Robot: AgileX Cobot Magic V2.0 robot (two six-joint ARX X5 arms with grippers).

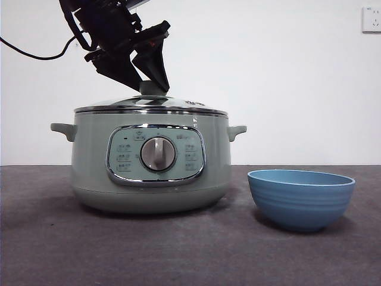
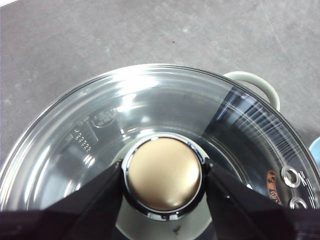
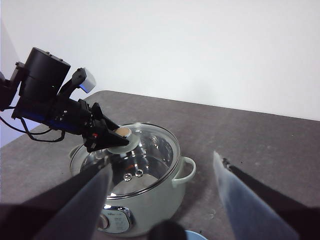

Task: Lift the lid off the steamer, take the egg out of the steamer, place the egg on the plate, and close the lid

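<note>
The pale green steamer (image 1: pixel 152 179) stands at the left of the table with the glass lid (image 1: pixel 178 104) resting on its rim. My left gripper (image 1: pixel 149 80) comes down from the upper left and is shut on the lid's round knob (image 2: pixel 162 172), one black jaw pressed against each side. The right wrist view shows that same gripper (image 3: pixel 107 140) on the lid (image 3: pixel 150 150). My right gripper (image 3: pixel 161 162) hangs open, off to the right of the steamer (image 3: pixel 155 200), with nothing in it. The blue plate (image 1: pixel 300 196) sits to the right of the steamer. The egg is hidden.
A side handle (image 1: pixel 237 131) sticks out of the steamer towards the plate, with a narrow gap of dark grey table (image 1: pixel 238 250) between them. A black cable (image 1: pixel 30 53) trails from the left arm. A white wall stands behind.
</note>
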